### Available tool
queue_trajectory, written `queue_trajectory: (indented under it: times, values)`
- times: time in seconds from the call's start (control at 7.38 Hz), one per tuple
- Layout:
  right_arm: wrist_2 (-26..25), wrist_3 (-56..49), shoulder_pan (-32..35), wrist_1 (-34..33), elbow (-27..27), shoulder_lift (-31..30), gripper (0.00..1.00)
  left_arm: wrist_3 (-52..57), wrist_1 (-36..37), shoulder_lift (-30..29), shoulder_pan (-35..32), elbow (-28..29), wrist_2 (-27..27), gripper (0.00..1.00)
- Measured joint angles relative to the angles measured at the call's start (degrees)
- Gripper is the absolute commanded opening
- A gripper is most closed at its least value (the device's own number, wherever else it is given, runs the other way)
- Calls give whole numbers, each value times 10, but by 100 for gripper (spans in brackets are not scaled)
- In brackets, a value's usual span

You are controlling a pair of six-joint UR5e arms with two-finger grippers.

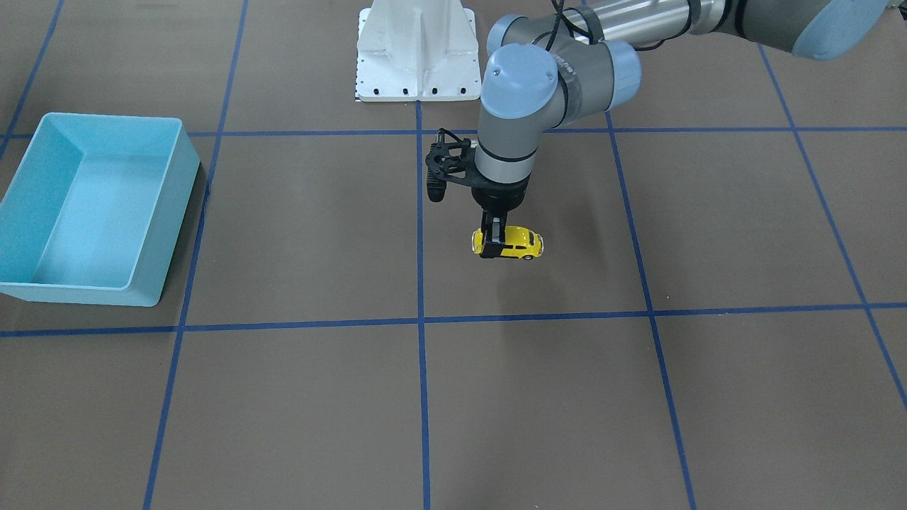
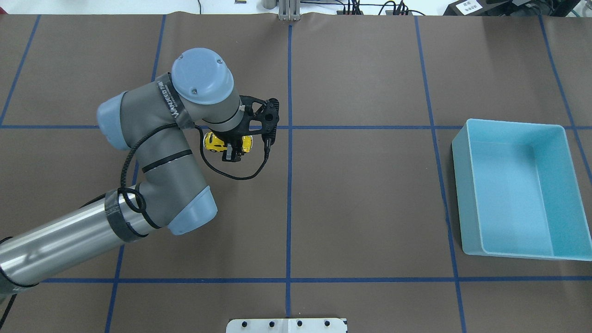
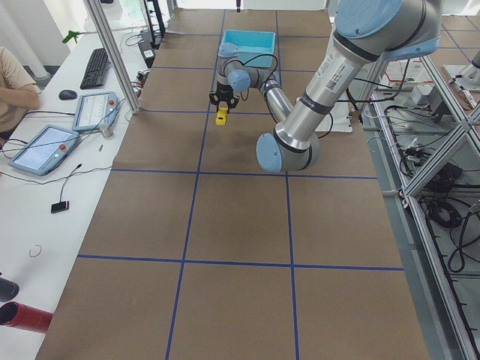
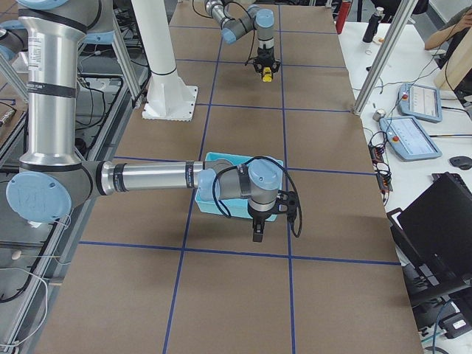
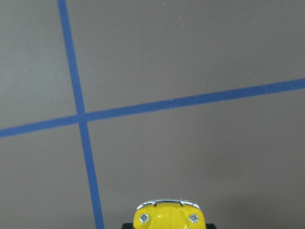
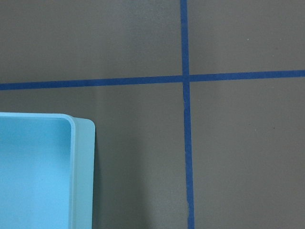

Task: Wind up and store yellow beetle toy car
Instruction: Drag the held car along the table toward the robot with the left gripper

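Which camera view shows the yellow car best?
The front-facing view: the car shows side-on, held by the left claw. Overhead, the arm partly hides it; side views show it tiny; the left wrist view shows only one end.

one yellow beetle toy car (image 1: 521, 241); one blue bin (image 1: 78, 294); two arms: left arm (image 2: 162, 162), right arm (image 4: 147, 177).

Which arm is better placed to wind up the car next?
Left, most likely. The left claw is shut on the car. The right claw hangs beside the bin, far from the car and holding nothing visible.
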Motion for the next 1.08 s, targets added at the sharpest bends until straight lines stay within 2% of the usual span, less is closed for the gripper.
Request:
queue_trajectory:
  times: [0.27,0.54,0.81,1.08]
  values:
    - [1,0,0,-2,1,-1,99,-31,-13,92,-1,-71,-15,12]
    - [1,0,0,-3,1,-1,99,-21,-77,180,1,-107,-17,12]
    - [4,0,0,-3,1,-1,99,2,-140,232,4,-104,-18,12]
    - [9,0,0,-2,0,-1,99,23,-180,243,6,-84,-30,12]
